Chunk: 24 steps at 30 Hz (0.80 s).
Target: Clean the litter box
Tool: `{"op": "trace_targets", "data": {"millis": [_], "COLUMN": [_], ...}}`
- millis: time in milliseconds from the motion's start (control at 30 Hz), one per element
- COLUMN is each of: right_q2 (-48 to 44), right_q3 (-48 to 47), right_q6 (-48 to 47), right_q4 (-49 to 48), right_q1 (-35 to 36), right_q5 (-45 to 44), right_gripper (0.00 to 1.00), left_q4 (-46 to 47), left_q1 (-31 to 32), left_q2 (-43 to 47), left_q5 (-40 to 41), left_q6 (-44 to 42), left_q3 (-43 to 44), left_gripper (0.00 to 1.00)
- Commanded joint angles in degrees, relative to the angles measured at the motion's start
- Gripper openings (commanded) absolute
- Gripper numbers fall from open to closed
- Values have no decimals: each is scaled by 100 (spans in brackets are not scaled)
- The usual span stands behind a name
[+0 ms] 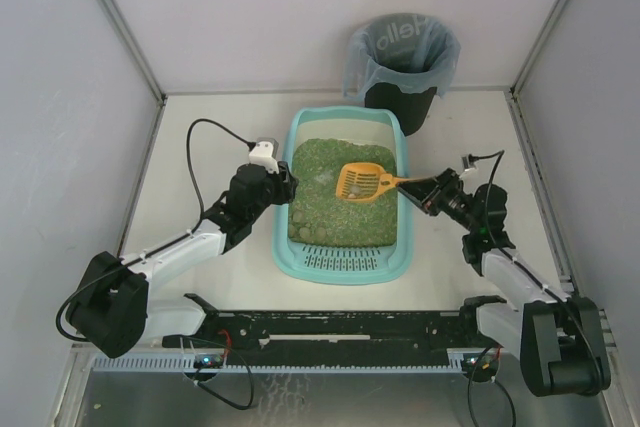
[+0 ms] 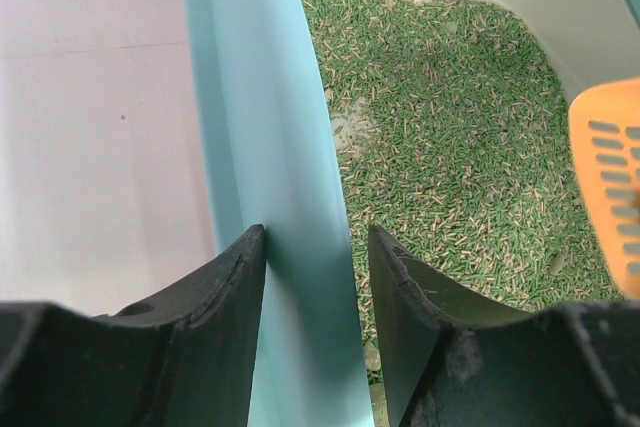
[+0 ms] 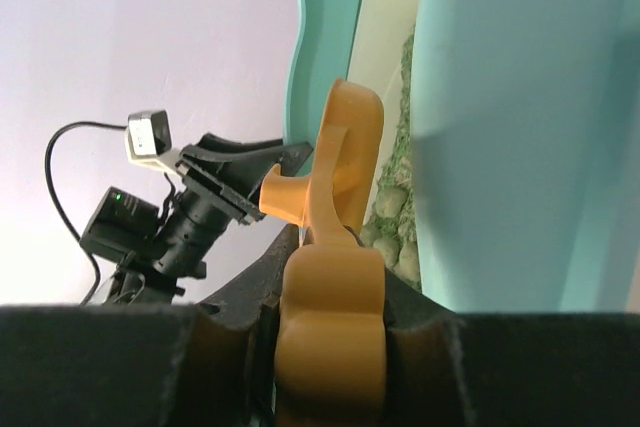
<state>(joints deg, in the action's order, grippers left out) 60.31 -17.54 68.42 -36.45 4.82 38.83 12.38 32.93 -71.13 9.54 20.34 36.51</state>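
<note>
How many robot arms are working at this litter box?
2. The left arm reaches from the left, its fingers straddling the left rim of the litter box. The right arm reaches from the right, its fingers clamped on the orange litter scoop's handle. None appears hidden.

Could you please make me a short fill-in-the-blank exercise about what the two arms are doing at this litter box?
1. The right pincer is shut on the handle of the ____ scoop.
2. The left pincer straddles the litter box at its ____ side wall.
3. The litter in the box is ____ in colour.
Missing words: orange; left; green.
</note>
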Motion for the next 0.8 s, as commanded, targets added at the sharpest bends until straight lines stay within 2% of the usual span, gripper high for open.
{"op": "trace_targets", "data": {"millis": [0, 67, 200, 333, 400, 567, 767], "right_q2": [-145, 72, -187, 234, 285, 198, 300], "right_q3": [-284, -548, 21, -463, -454, -647, -1663], "right_q6": [-219, -374, 138, -128, 0, 39, -10], "right_q4": [-176, -282, -277, -620, -674, -416, 409], "right_q1": [168, 274, -181, 116, 81, -9, -207], "right_q5": [26, 579, -264, 642, 574, 154, -53], "right_gripper": [0, 0, 0, 0, 0, 0, 0], "left_q4": [150, 151, 147, 158, 176, 151, 153], "left_q1": [91, 93, 91, 91, 95, 91, 91], "left_q2": [69, 69, 41, 79, 13, -34, -29], "left_q5": [-230, -216, -299, -196, -278, -274, -225], "left_q6": [50, 55, 72, 48, 69, 65, 65], "left_q3": [158, 169, 183, 149, 182, 203, 189], "left_gripper": [48, 49, 49, 49, 49, 49, 49]}}
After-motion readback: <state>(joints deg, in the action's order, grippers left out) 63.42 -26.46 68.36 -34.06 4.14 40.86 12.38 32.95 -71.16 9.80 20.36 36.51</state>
